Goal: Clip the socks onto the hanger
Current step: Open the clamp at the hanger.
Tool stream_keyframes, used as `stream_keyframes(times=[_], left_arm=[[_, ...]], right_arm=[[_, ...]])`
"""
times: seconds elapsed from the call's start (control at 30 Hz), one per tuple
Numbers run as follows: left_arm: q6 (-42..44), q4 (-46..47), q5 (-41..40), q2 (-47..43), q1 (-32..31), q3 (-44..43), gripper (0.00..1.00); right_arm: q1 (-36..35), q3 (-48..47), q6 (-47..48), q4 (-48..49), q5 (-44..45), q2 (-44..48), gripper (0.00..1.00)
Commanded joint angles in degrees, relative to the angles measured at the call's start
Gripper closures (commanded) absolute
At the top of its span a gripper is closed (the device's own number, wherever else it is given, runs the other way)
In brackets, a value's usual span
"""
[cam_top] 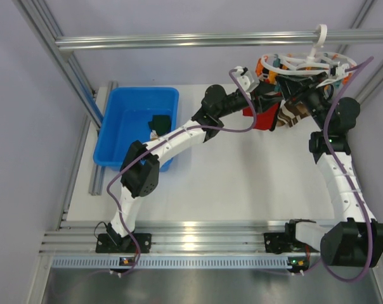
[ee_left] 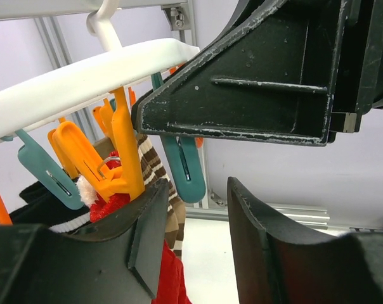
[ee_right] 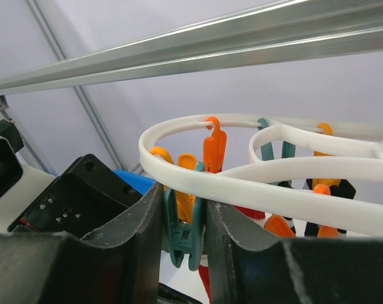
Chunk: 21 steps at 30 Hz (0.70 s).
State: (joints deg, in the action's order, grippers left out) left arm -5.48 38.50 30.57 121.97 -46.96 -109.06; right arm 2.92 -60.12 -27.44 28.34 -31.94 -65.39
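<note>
The hanger (cam_top: 299, 64) hangs from the rail (cam_top: 179, 41) above the bench's far right corner, socks (cam_top: 258, 119) beneath it; the bin (cam_top: 125, 114) sits in the far left corner.

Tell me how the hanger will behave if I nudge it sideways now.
It hangs by one hook on the rail, so the hanger would probably swing or twist easily. Its thin white plastic ring looks light, maybe slightly flexible. The right pincer squeezing a teal peg may steady it somewhat.

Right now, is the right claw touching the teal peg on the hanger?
Touching. The right wrist view shows the right claw with its fingers pressed against both sides of the teal peg below the hanger ring.
</note>
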Motion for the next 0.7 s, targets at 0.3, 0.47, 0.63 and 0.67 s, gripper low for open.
stream_keyframes(times=[0.3, 0.47, 0.63, 0.67], left_arm=[[-3.75, 2.81, -2.62, -2.62, -0.15, -2.83, 0.56], [-5.42, 2.81, -3.23, -2.18, -0.24, -4.06, 0.57], [-4.37, 1.41, -3.23, -2.35, -0.24, -5.20, 0.93], [-3.67, 1.05, -3.23, -2.27, -0.24, -5.20, 0.97]], right_arm=[[1.13, -2.55, -7.98, 3.22, 0.92, 0.70, 1.00], [1.13, -1.58, -9.73, 2.87, 1.18, 0.87, 1.00], [1.39, -1.58, -10.09, 0.67, 1.71, 1.31, 0.91], [1.48, -1.84, -10.00, -0.12, 1.97, 1.40, 0.79]])
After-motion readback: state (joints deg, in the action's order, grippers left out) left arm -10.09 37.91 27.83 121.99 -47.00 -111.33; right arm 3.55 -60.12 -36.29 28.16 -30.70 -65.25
